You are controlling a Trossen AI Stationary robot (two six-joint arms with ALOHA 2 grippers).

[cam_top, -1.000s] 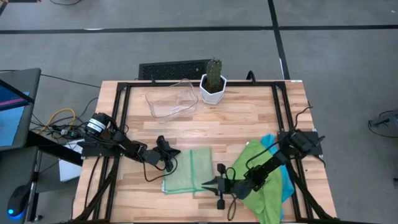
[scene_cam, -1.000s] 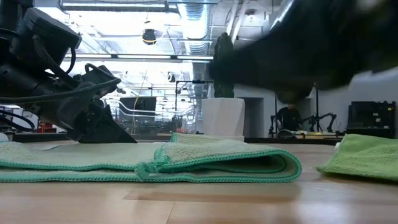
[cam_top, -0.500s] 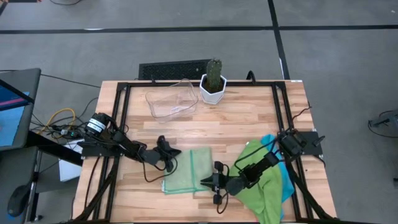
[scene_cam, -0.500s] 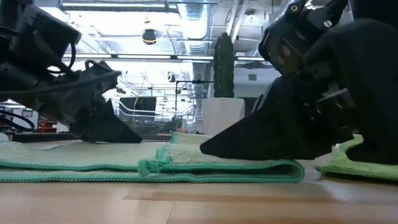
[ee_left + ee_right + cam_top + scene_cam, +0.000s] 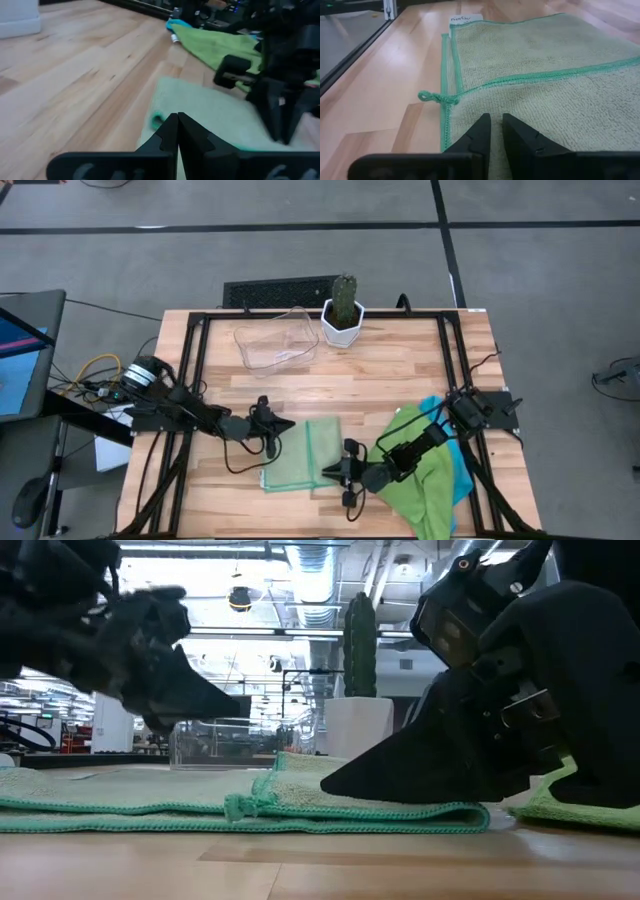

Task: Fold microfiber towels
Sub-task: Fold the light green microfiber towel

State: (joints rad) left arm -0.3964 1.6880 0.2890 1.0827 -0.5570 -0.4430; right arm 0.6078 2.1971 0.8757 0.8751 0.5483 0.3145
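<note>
Right gripper (image 5: 330,473) rests slightly parted on pale green towel (image 5: 300,455)

No readable text anywhere; a small white tag (image 5: 461,19) on the towel (image 5: 560,90) corner carries illegible marks.

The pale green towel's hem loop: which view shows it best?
The right wrist view: the hem loop sticks out from the folded pale green towel, sharp, just ahead of the right gripper. The low view shows it edge-on as a small bump; the left wrist view blurs it; the high view cannot resolve it.
</note>
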